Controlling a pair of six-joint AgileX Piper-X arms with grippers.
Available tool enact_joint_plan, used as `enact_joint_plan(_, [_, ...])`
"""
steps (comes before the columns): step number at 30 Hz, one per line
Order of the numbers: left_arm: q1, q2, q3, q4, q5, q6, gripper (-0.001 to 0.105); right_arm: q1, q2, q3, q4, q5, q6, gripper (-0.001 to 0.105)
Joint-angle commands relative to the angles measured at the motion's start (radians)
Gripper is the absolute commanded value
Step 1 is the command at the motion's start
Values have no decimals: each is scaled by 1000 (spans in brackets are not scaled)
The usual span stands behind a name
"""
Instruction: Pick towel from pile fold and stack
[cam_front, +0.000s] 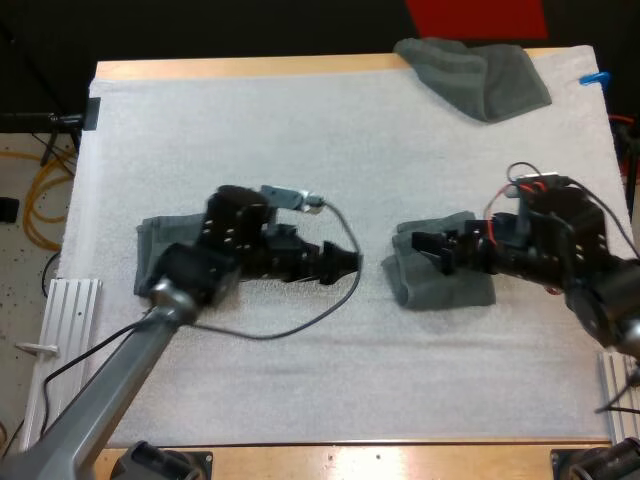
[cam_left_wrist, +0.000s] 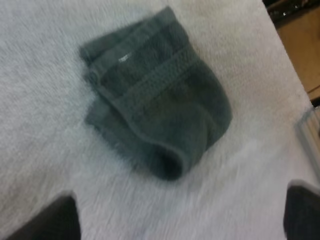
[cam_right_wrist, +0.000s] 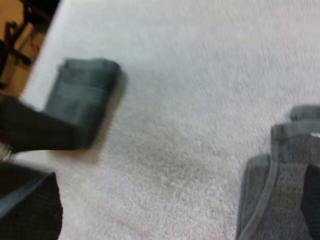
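Observation:
A dark grey-green towel (cam_front: 440, 270), loosely folded, lies on the white mat right of centre; in the left wrist view the same towel (cam_left_wrist: 160, 115) sits ahead of my fingers. My left gripper (cam_front: 345, 262) (cam_left_wrist: 182, 212) is open over bare mat, a short way left of it. My right gripper (cam_front: 434, 250) (cam_right_wrist: 175, 200) is open above that towel's left part, whose edge (cam_right_wrist: 277, 175) lies beside one finger. A neatly folded towel (cam_front: 150, 250) (cam_right_wrist: 85, 95) rests at the mat's left, partly under my left arm. A crumpled towel (cam_front: 475, 72) lies at the far edge.
The white mat (cam_front: 300, 150) covers most of the wooden table. A metal rail (cam_front: 70, 310) runs along the table's left side. Bare mat stretches between the two towels and across the near part.

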Motion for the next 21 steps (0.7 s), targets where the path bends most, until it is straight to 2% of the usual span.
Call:
enact_joint_plan(1, [-17, 25, -2, -60, -13, -51, 81, 1, -32, -1, 11, 12, -16, 94])
enact_joint_plan(4, [-49, 107, -2, -111, -17, -106, 87, 1, -101, -1, 25, 52, -24, 94])
enact_joint_plan(11, [-83, 286, -2, -151, -15, -173, 87, 1, -218, -1, 60, 78, -31, 94])
enact_joint_plan(14, [-84, 338, -6, -185, -7, -223, 87, 1, -250, -1, 135, 78, -31, 94])
enact_joint_plan(21, [-95, 409, -69, -190, 21, -259, 87, 1, -284, -1, 289, 78, -31, 94])
